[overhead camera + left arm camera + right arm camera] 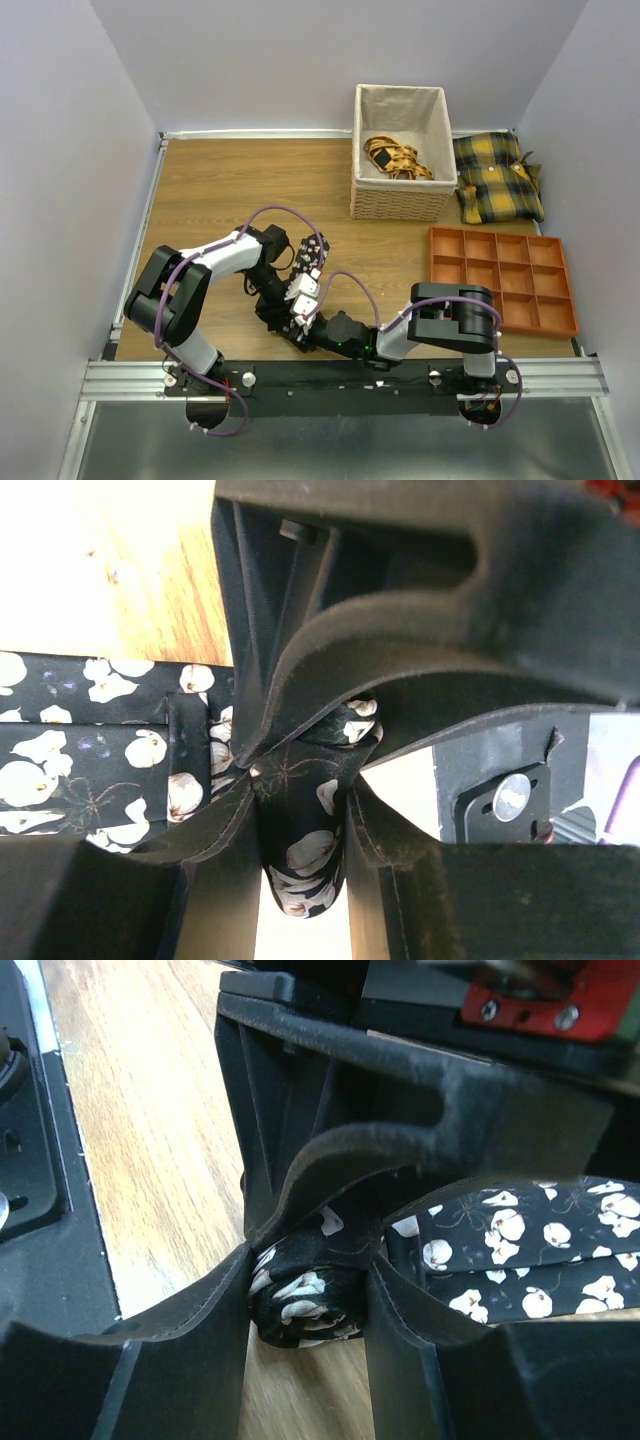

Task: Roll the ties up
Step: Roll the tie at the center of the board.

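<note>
We judge the main risk is the coil (300, 1310) springing loose: if our left end effector (300, 775) tugs the tie (90, 770) too hard, or our right end effector (310, 1282) slackens, the turns could unwind onto the tabletop (150, 1160). The left is pinched narrow on a fold of fabric; the right is clamped narrow around the coil, at the near middle.

The right fingers (190, 1360) pinch the rolled end of the tie (305, 1300) over the wooden table (150, 1160).
</note>
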Controlling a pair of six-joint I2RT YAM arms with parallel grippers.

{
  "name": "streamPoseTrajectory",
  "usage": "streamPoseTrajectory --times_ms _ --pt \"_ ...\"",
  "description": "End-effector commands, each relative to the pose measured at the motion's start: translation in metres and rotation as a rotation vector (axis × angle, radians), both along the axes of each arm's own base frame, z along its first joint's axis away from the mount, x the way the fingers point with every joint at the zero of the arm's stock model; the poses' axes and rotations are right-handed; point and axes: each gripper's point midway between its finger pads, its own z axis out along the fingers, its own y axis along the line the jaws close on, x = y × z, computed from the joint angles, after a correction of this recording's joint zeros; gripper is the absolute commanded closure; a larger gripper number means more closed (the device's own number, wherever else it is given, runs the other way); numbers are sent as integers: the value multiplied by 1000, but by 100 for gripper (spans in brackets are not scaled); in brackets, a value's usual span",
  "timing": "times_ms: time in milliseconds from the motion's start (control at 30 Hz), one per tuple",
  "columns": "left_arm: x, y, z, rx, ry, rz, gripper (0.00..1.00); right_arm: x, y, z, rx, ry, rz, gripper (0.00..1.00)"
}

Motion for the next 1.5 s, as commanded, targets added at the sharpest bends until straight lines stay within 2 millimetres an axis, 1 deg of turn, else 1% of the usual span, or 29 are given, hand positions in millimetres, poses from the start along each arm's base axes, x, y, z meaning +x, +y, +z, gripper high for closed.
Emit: streamPoseTrajectory --times_ms 0,33,100,133,200,233,367,533,567,600,633,667,700,767,867,967,1033,1133,1167,1200,1233,1267,1333,1367,1467 --pt "7 -14 0 -45 -57 -3 67 -3 -11 -41 -100 174 -41 89" --pt "8 -13 0 -43 -66 -3 63 -4 -14 -45 -105 188 -47 91" --pt "8 -12 3 -51 -90 0 58 -6 -19 -52 -110 236 -70 95" --pt "9 -13 3 -55 -104 -1 54 -7 -23 -57 -120 253 -79 99" --pt "9 -11 4 -53 -115 7 50 -10 -27 -60 -115 288 -95 99" --pt "9 -11 5 -52 -116 9 47 -10 -30 -63 -120 299 -105 99" --pt "7 -9 8 -61 -104 19 41 -12 -38 -67 -119 334 -130 99" --pt "11 -8 14 -97 -111 9 40 -15 -43 -76 -146 355 -130 99" --pt "10 -8 15 -103 -112 1 41 -16 -43 -76 -146 361 -129 99" --pt "10 -8 16 -111 -114 -13 47 -16 -44 -77 -149 364 -131 99" --pt "6 -6 17 -124 -115 -50 72 -16 -45 -78 -154 366 -136 99" --pt "5 -5 17 -127 -117 -58 79 -14 -45 -78 -156 366 -146 99" --pt "3 -5 16 -125 -111 -64 85 -15 -46 -81 -176 369 -147 99" --pt "-1 -5 17 -128 -81 -59 95 -13 -46 -80 -185 367 -158 99" --pt "-6 -5 17 -144 -72 -68 98 -11 -47 -79 -183 373 -181 94" --pt "-9 -3 17 -144 -74 -68 98 -10 -49 -80 -173 397 -213 88" --pt "-10 -2 16 -138 -74 -64 97 -11 -49 -81 -160 413 -214 89" --pt "-7 -5 17 -138 -76 -38 91 -13 -49 -82 -144 445 -210 94" --pt "-6 -6 18 -140 -74 -31 83 -13 -45 -81 -138 458 -212 95" --pt "-5 -9 21 -147 -68 -21 79 -14 -48 -88 -168 474 -220 96" --pt "-5 -9 22 -147 -63 -16 75 -14 -48 -90 -170 482 -224 99" --pt "-5 -10 23 -147 -62 -12 66 -14 -48 -91 -166 500 -238 99" --pt "-4 -10 25 -144 -61 -10 58 -15 -51 -93 -160 528 -256 99" --pt "-4 -10 26 -142 -60 -8 47 -15 -52 -94 -151 553 -271 99" --pt "-4 -10 29 -134 -58 -2 36 -19 -60 -101 -151 602 -302 99"
